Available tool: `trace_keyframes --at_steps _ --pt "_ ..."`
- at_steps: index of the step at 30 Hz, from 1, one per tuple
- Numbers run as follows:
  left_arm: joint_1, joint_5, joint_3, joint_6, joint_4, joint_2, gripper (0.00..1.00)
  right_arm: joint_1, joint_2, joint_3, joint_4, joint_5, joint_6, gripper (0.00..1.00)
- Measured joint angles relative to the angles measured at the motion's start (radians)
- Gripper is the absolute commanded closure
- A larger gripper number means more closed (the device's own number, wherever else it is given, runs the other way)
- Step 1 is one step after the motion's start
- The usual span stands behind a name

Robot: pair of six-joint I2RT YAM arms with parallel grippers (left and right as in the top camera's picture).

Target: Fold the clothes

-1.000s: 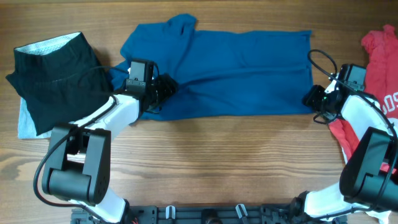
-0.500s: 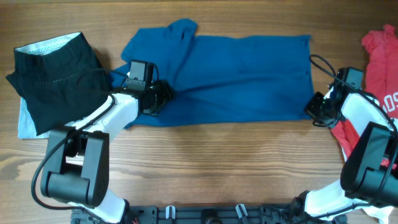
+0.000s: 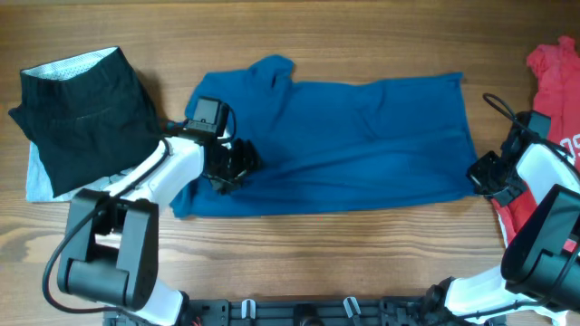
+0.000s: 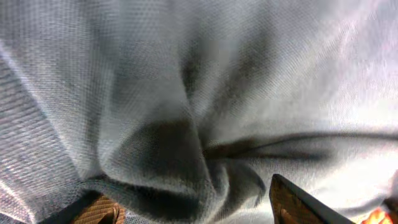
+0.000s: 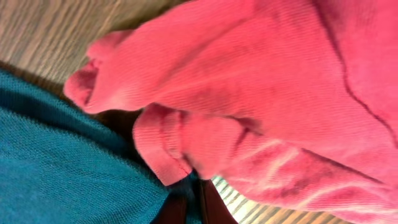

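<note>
The deep-blue shirt (image 3: 362,136) lies spread across the middle of the table, collar at the far left. My left gripper (image 3: 234,165) rests on its left part. In the left wrist view its jaws (image 4: 189,199) stand wide apart, pressed into the cloth (image 4: 199,93), with a thick fold bunched between them. My right gripper (image 3: 478,174) is shut on the shirt's near right corner. In the right wrist view its dark fingers (image 5: 198,202) pinch teal fabric (image 5: 62,174). The red T-shirt (image 3: 548,72) lies crumpled just right of that gripper, and its sleeve (image 5: 267,93) fills the right wrist view.
A black garment (image 3: 82,118) lies folded at the far left on a pale cloth (image 3: 36,181). Bare wooden table (image 3: 317,263) runs along the near side, in front of the shirt. The arm bases stand at the near edge.
Both grippers have moved toward the near edge, the right one also to the right. The blue shirt has slid nearer with them and stretched flatter. The right gripper has shut on its corner.
</note>
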Motion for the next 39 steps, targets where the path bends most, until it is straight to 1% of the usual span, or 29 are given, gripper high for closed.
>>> trace_keyframes --at_steps 3,6,8,10,13,15,17,20,30,32,34,35,36,39 --pt "-0.014 -0.009 -0.019 0.019 -0.013 -0.033 0.17 -0.005 0.000 0.000 0.001 0.007 0.008 0.96" --pt "-0.004 -0.051 -0.039 0.026 -0.043 -0.105 0.13 -0.005 -0.006 -0.004 0.006 0.008 0.009 0.96" --pt "0.013 -0.090 -0.048 0.030 -0.066 -0.183 0.11 -0.007 -0.015 -0.005 0.011 0.016 0.011 0.96" --pt "0.032 -0.136 -0.048 0.031 -0.095 -0.275 0.07 -0.014 -0.037 -0.005 0.016 0.023 0.011 0.96" --pt "0.050 -0.212 -0.048 0.034 -0.159 -0.391 0.07 -0.019 -0.083 -0.005 0.023 0.021 0.010 0.96" --pt "0.055 -0.245 -0.048 0.034 -0.196 -0.430 0.10 -0.019 -0.124 -0.005 0.029 0.014 0.010 0.96" --pt "0.056 -0.264 -0.048 0.034 -0.228 -0.438 0.12 -0.019 -0.161 -0.005 0.032 -0.003 0.006 0.96" --pt "0.056 -0.266 -0.051 0.034 -0.247 -0.430 0.12 -0.019 -0.193 -0.005 0.042 -0.037 -0.002 0.96" --pt "0.056 -0.241 -0.174 0.034 -0.218 -0.370 0.13 -0.014 -0.193 -0.005 0.044 -0.073 -0.021 0.96" --pt "0.056 -0.244 -0.189 0.034 -0.208 -0.359 0.16 -0.013 -0.193 -0.005 0.045 -0.076 -0.024 0.96" --pt "0.056 -0.246 -0.193 0.033 -0.208 -0.351 0.34 -0.013 -0.193 -0.005 0.045 -0.077 -0.027 0.96" --pt "0.056 -0.250 -0.193 0.034 -0.205 -0.349 0.40 -0.013 -0.193 -0.005 0.045 -0.077 -0.028 0.96" --pt "0.056 -0.254 -0.193 0.033 -0.204 -0.348 0.44 -0.013 -0.193 -0.005 0.045 -0.076 -0.028 0.96" --pt "0.056 -0.275 -0.193 0.037 -0.204 -0.348 0.50 -0.013 -0.193 -0.005 0.035 -0.066 -0.031 0.96"
